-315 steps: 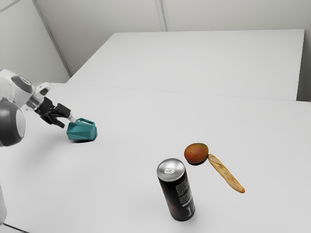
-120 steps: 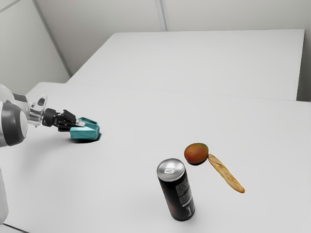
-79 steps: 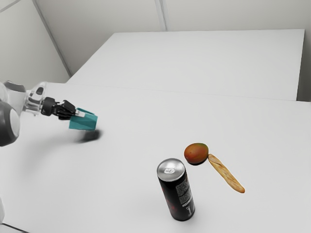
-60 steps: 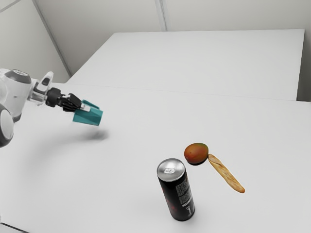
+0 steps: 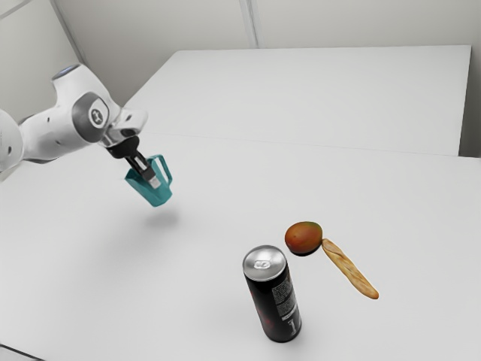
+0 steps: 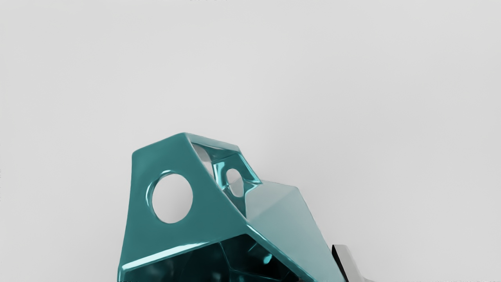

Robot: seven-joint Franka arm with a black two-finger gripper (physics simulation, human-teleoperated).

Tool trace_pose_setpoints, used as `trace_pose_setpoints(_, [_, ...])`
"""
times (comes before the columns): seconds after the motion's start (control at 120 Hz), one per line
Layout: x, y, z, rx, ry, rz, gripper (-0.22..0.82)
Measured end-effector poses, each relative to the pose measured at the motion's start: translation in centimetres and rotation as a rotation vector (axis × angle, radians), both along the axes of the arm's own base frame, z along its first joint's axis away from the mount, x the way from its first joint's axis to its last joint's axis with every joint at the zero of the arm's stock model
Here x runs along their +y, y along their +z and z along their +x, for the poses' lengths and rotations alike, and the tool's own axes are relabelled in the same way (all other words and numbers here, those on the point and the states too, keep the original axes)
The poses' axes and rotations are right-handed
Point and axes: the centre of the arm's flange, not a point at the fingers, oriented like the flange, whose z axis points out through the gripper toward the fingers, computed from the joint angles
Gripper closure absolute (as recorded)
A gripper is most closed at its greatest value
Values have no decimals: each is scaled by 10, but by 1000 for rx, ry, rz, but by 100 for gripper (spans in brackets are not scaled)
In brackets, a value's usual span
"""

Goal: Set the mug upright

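My gripper [image 5: 154,182] points down and toward the exterior view's right, shut on the teal mug [image 5: 157,195]. The mug hangs above the table, tilted, its mouth up and toward the exterior view's left and its handle on the side toward the exterior view's right. A shadow lies on the table below it. In the wrist view the mug [image 6: 282,203] shows its handle and dark inside, and one fingertip [image 6: 346,260] stands against its outer wall. The other fingertip is hidden there.
A black can with a silver top [image 5: 279,301] stands on the white table [image 5: 203,301]. Beyond it lie a reddish-brown mango [image 5: 304,237] and a long bread stick [image 5: 350,268], close together. A second white surface [image 5: 316,90] extends behind the table.
The mug has come up off the table in my gripper and moved toward the exterior view's right. My hand has swung from nearly level to pointing down, turning the mug closer to upright.
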Motion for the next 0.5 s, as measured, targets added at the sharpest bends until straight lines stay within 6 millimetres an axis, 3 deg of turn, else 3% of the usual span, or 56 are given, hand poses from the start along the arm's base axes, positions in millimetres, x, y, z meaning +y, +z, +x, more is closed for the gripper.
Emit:
trace_pose_setpoints(0.108, [-25, -10, 4, -10, -62, 87, 79])
trace_pose_setpoints(0.308, [-54, -30, 3, -25, -123, 191, 79])
trace_pose_setpoints(0.5, [-58, -55, -7, -38, -114, 232, 79])
